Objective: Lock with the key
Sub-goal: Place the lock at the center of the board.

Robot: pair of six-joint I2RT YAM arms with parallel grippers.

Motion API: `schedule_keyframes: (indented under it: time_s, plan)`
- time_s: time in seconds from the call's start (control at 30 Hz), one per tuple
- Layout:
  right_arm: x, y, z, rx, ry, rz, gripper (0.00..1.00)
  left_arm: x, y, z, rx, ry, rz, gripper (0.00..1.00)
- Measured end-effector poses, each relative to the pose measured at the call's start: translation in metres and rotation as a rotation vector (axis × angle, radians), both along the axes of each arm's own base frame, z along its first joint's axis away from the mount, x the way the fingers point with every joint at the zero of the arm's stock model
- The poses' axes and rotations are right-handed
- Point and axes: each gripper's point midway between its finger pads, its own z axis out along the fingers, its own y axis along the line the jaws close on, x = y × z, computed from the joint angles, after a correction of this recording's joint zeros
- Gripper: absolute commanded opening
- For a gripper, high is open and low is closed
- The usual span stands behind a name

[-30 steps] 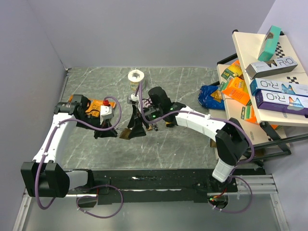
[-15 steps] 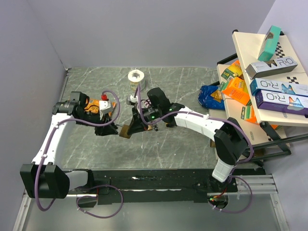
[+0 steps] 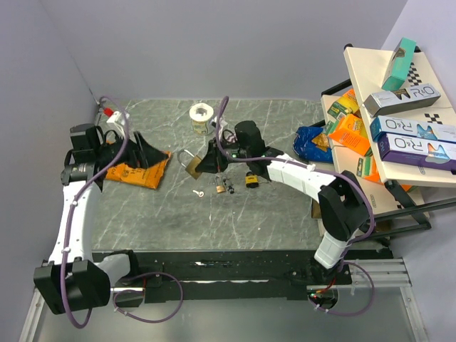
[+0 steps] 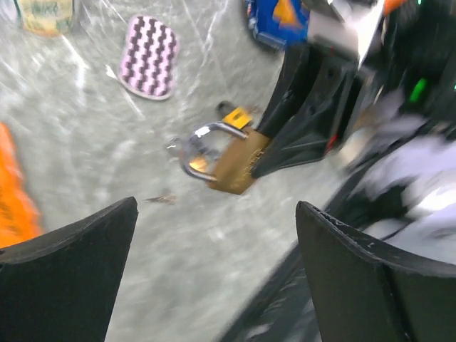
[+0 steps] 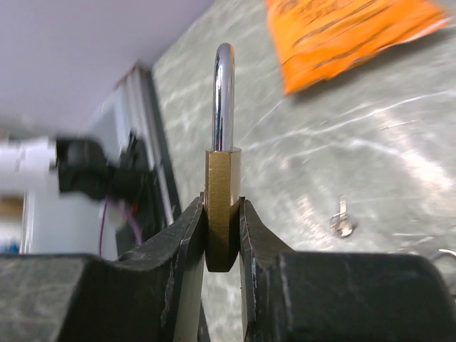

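Your right gripper [image 5: 222, 210] is clamped on the body of the brass padlock with a steel shackle [image 5: 223, 171], the shackle sticking out past the fingertips. Your left gripper [image 3: 146, 153] stands wide and empty beside it. The small silver key [image 3: 200, 192] lies on the grey marble tabletop [image 3: 271, 206], near the padlock.

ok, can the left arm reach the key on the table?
Probably yes: the left gripper is open and the key lies in the open, though the right gripper holds the padlock close beside that path.
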Motion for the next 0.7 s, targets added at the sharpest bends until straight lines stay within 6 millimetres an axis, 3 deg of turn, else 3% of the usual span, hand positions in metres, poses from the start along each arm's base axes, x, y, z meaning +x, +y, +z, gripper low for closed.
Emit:
schedule_keyframes:
  time_s: [0.17, 0.27, 0.43, 0.57, 0.7]
  plan:
    - [0.019, 0.002, 0.003, 0.006, 0.037, -0.140, 0.00, 0.014, -0.003, -0.005, -0.204, 0.218, 0.190, 0.96]
    - [0.023, 0.005, 0.002, -0.005, 0.060, -0.205, 0.00, 0.016, -0.015, -0.010, -0.251, 0.310, 0.242, 0.96]
    - [0.027, 0.012, 0.002, -0.022, 0.085, -0.295, 0.00, 0.027, -0.031, -0.025, -0.273, 0.430, 0.307, 0.96]
    - [0.028, 0.016, 0.004, -0.020, 0.090, -0.326, 0.00, 0.040, -0.031, -0.043, -0.252, 0.514, 0.389, 0.96]
    - [0.027, 0.021, 0.002, -0.023, 0.099, -0.334, 0.00, 0.055, -0.033, -0.044, -0.225, 0.533, 0.434, 0.96]
